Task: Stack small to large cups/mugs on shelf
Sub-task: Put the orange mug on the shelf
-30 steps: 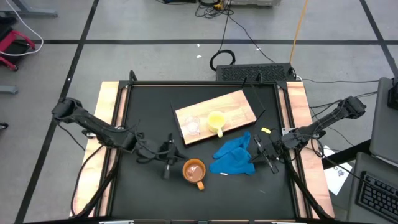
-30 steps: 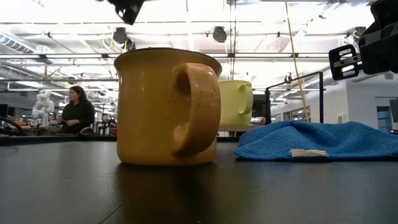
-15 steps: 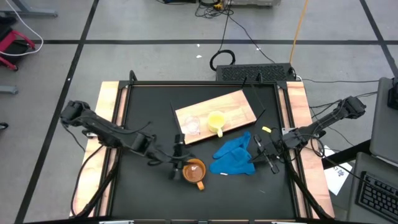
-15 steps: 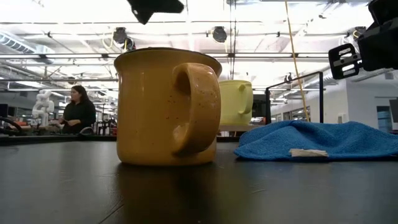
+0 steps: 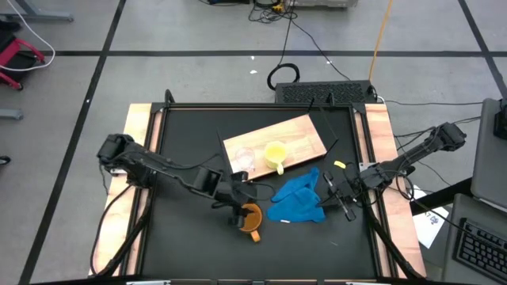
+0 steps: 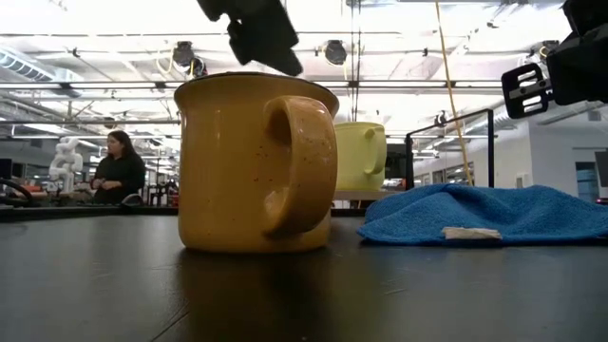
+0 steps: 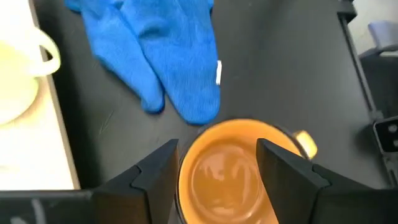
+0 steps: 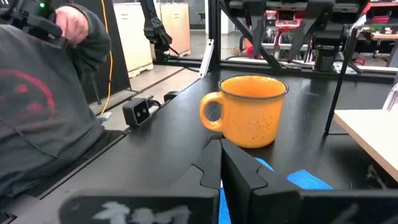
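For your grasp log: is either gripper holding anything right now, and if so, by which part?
Nothing is held. The left gripper hangs open over the orange mug, fingers straddling its rim without gripping. The right gripper is shut and empty.

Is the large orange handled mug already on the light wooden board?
No, the orange mug stands on the black tabletop, below the wooden board.

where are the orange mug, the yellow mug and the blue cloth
orange mug (image 6: 256, 161): low view, on its side wall.
yellow mug (image 5: 275, 153): high view, on its inside.
blue cloth (image 5: 298, 198): high view, at the cloth's middle.
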### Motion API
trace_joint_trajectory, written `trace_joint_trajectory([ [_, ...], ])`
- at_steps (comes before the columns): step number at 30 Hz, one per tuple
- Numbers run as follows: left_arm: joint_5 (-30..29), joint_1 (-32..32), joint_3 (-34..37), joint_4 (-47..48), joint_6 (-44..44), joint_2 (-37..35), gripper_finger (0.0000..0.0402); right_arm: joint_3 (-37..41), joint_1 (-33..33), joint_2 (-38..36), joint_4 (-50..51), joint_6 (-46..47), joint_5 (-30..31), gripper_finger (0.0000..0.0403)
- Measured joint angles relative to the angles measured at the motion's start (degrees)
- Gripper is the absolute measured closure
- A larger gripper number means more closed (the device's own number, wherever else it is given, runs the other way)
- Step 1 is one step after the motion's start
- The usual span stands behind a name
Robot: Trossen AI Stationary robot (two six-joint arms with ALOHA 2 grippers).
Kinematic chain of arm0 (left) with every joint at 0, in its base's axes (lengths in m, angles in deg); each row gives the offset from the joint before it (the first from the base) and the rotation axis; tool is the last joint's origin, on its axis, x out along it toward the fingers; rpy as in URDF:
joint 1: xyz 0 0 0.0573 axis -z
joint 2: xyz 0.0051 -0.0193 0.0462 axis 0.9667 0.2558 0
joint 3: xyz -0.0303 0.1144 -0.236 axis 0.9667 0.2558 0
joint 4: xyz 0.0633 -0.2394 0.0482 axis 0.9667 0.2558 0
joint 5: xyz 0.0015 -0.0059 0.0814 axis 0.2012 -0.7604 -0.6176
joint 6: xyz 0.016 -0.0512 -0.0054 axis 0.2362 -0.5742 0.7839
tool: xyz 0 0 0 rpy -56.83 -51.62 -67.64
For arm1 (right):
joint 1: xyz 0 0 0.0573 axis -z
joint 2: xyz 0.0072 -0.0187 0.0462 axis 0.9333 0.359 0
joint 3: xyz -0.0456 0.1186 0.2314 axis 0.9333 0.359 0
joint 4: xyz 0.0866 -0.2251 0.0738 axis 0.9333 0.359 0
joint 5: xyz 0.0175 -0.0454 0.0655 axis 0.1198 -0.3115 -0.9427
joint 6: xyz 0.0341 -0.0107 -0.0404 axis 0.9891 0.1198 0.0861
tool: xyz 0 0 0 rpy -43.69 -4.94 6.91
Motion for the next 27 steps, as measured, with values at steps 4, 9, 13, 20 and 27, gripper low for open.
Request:
trace_joint_trajectory([
  [4, 1.5, -0.9, -0.1, 1.2, -1.2, 0.8, 0.0185, 0.0, 0.0, 0.0, 0.2, 0.1, -0.1, 0.0403],
  [9, 1.7, -1.5, -0.2, 2.2, -2.4, 1.7, 0.0185, 0.1, -0.5, 0.0, 0.5, 0.1, -0.2, 0.0403],
  [13, 1.8, -1.6, -0.1, 2.7, -2.4, 2.6, 0.0185, 0.1, -0.9, 0.0, 0.5, 0.1, -0.2, 0.0403],
  [20, 1.8, -1.7, -0.1, 4.3, -2.8, 4.1, 0.0185, 0.1, -1.8, 0.0, 0.4, 0.1, -0.2, 0.0403],
  [27, 2.0, -1.6, -0.1, 4.8, -2.9, 4.7, 0.0185, 0.1, -2.3, 0.0, 0.2, 0.0, -0.2, 0.0403],
])
